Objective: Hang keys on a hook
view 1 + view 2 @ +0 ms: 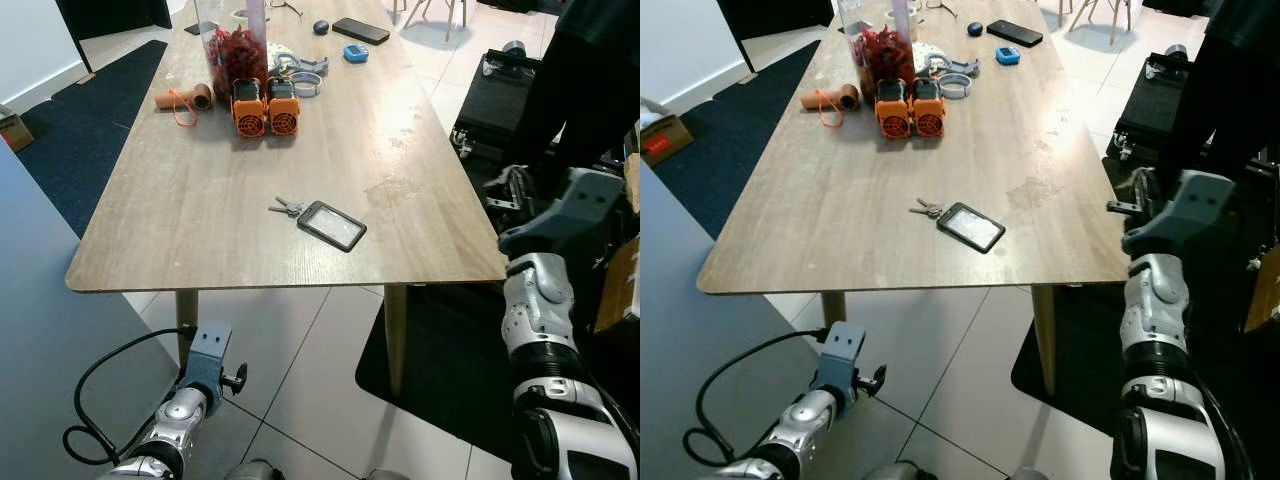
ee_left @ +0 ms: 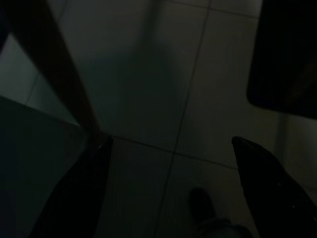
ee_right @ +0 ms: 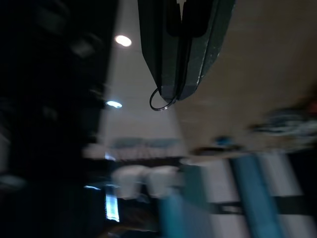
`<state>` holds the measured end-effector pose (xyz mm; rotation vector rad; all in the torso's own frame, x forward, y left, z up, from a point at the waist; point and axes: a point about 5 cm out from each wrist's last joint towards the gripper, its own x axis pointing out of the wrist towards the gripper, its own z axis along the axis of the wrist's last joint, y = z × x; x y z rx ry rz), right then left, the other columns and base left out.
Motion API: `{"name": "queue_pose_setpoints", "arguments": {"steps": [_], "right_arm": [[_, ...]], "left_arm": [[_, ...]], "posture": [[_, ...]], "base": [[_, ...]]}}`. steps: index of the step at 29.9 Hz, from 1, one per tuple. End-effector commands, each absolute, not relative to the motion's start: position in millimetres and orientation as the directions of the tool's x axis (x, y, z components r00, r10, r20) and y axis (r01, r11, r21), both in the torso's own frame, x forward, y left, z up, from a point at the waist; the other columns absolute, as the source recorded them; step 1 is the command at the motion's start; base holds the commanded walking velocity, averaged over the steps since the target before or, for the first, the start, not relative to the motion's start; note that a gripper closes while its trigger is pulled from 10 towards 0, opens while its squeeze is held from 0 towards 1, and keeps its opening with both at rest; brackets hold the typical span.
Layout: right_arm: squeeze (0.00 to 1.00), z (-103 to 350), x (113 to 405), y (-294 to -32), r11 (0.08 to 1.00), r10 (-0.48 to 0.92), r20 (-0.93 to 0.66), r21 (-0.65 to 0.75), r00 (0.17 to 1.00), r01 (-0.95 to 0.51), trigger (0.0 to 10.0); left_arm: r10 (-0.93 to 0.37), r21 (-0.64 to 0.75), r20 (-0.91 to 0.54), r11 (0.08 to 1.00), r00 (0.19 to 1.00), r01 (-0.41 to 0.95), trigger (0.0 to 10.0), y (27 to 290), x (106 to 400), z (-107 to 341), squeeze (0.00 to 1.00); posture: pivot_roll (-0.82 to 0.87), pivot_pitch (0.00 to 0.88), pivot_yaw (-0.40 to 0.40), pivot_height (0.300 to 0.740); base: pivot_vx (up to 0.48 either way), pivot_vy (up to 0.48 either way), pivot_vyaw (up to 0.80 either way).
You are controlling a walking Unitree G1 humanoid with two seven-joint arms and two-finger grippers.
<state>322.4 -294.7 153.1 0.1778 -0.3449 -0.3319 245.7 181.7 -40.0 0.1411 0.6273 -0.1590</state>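
The small silver keys (image 1: pixel 287 206) on a ring, joined to a flat black card holder (image 1: pixel 332 225), lie mid-tabletop (image 1: pixel 180 210): light, stiff, slippery, probably best pinched at the ring. The right claw (image 3: pixel 179 94) is pressed together beside the table edge; the left claw (image 2: pixel 168 193), spread apart, hangs over the floor.

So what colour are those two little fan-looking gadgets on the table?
Orange with black tops: the two fan-like gadgets stand side by side, clearest in the left eye view.

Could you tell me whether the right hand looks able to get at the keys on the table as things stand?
Probably yes: the keys lie in the open beside the card holder near the table's front edge, with bare tabletop between them and the raised right arm.
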Motion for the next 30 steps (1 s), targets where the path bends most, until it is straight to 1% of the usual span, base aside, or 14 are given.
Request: {"name": "queue_pose_setpoints", "arguments": {"steps": [1,3,4,7,9,11,13,17,18,22,23,24,26,30], "right_arm": [[0.00,144,308,-316,0.876,-0.464,0.272,0.284,0.843,0.391,0.0],[0.00,126,284,-343,0.785,-0.598,0.204,0.345,0.775,0.515,0.0],[0.00,126,284,-343,0.785,-0.598,0.204,0.345,0.775,0.515,0.0],[0.00,93,245,-371,0.648,-0.731,0.080,0.393,0.678,0.653,0.0],[0.00,85,236,-376,0.618,-0.752,0.048,0.396,0.657,0.679,0.0],[0.00,56,213,-378,0.568,-0.775,-0.069,0.360,0.629,0.740,0.0],[0.00,45,205,-377,0.559,-0.774,-0.116,0.337,0.623,0.758,0.0],[0.00,-26,177,-332,0.674,-0.586,-0.489,0.149,0.646,0.724,0.0],[0.00,-26,177,-332,0.674,-0.586,-0.489,0.149,0.646,0.724,0.0],[0.00,-71,159,-274,0.817,-0.313,-0.728,0.121,0.610,0.564,0.0],[0.00,-77,155,-263,0.834,-0.253,-0.764,0.139,0.593,0.534,0.0],[0.00,-77,155,-263,0.834,-0.253,-0.764,0.139,0.593,0.534,0.0],[0.00,-90,148,-231,0.874,-0.111,-0.838,0.173,0.535,0.453,0.0],[0.00,-93,147,-225,0.887,-0.085,-0.850,0.174,0.520,0.428,0.0]], "left_arm": [[-0.085,0.102,-0.606,0.978,0.791,0.183,10.0,191,240,-43,0.00],[-0.081,0.104,-0.607,0.978,0.791,0.180,10.0,192,239,-43,0.00],[-0.081,0.104,-0.607,0.978,0.791,0.180,10.0,192,239,-43,0.00],[-0.075,0.107,-0.608,0.979,0.790,0.176,10.0,195,238,-44,0.00],[-0.074,0.107,-0.609,0.979,0.790,0.175,10.0,195,237,-44,0.00],[-0.073,0.109,-0.611,0.979,0.789,0.175,10.0,196,237,-44,0.00],[-0.072,0.110,-0.611,0.978,0.788,0.175,10.0,196,237,-44,0.00],[-0.085,0.117,-0.622,0.973,0.778,0.200,10.0,193,235,-46,0.00],[-0.085,0.117,-0.622,0.973,0.778,0.200,10.0,193,235,-46,0.00],[-0.090,0.120,-0.630,0.970,0.771,0.211,10.0,191,234,-47,0.00],[-0.090,0.121,-0.631,0.970,0.770,0.213,10.0,191,234,-48,0.00],[-0.090,0.121,-0.631,0.970,0.770,0.213,10.0,191,234,-48,0.00],[-0.092,0.123,-0.635,0.968,0.767,0.217,10.0,191,233,-48,0.00],[-0.092,0.123,-0.636,0.968,0.766,0.219,10.0,191,233,-48,0.00]], "posture": [[0.06,0.072,-0.003,0.740],[0.06,0.068,-0.007,0.740],[0.06,0.068,-0.007,0.740],[0.06,0.064,-0.009,0.740],[0.06,0.062,-0.010,0.740],[0.06,0.059,-0.010,0.740],[0.06,0.058,-0.010,0.740],[0.06,0.049,-0.008,0.740],[0.06,0.049,-0.008,0.740],[0.05,0.045,-0.006,0.740],[0.05,0.045,-0.006,0.740],[0.05,0.045,-0.006,0.740],[0.06,0.046,-0.003,0.740],[0.06,0.046,-0.003,0.740]], "base": [[0.000,0.000,0.00],[0.000,0.000,0.00],[0.000,0.000,0.00],[0.000,0.000,0.00],[0.000,0.000,0.00],[0.000,0.000,0.00],[0.000,0.000,0.00],[0.000,0.000,0.00],[0.000,0.000,0.00],[0.000,0.000,0.00],[0.000,0.000,0.00],[0.000,0.000,0.00],[0.000,0.000,0.00],[0.000,0.000,0.00]]}}
